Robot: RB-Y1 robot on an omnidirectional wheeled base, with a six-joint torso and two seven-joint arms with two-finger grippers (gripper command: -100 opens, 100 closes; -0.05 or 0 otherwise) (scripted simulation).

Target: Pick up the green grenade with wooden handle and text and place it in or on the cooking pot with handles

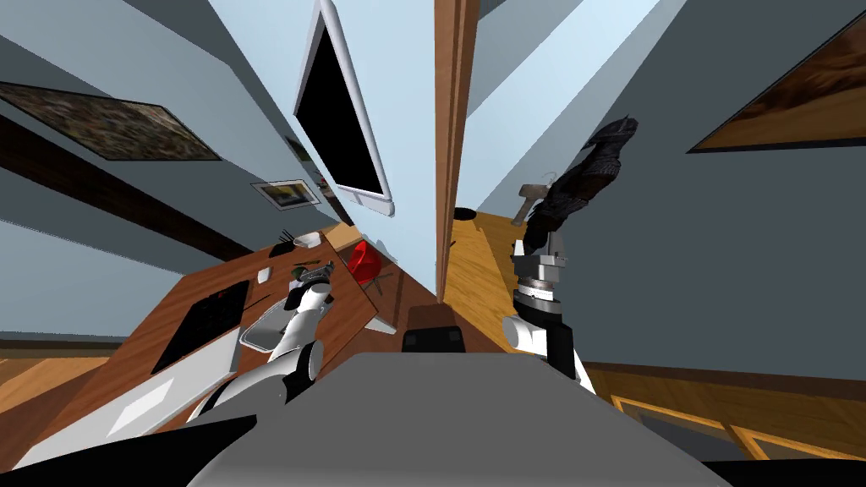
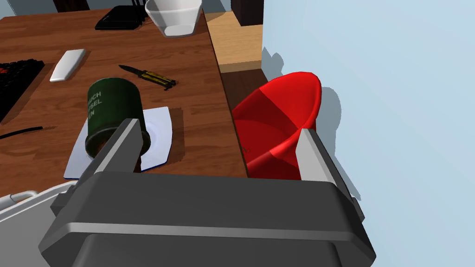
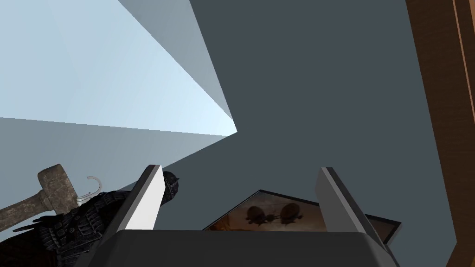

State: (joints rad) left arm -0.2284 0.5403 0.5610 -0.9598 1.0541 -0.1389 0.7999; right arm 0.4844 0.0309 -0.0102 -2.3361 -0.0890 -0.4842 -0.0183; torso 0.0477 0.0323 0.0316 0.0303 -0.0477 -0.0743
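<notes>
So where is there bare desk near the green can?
Bare wood lies between the knife and the bowl, and between the mat and the edge of the desk by the red chair. Crowded around the green can and keyboard.

The left arm (image 1: 298,328) is glossy white, with a rounded forearm shell and a dark joint at its elbow. The right arm (image 1: 541,334) is white as well, ending in a wrist (image 1: 536,292) of stacked rings, light grey and black. The left gripper (image 2: 218,129) has a dark grey box with a lighter bevelled edge. From that box rise two thin, light grey, blade-like fingers (image 2: 123,142) with slanted tips. The right gripper (image 3: 240,170) is built alike, with a dark box and pale flat blades.
</notes>
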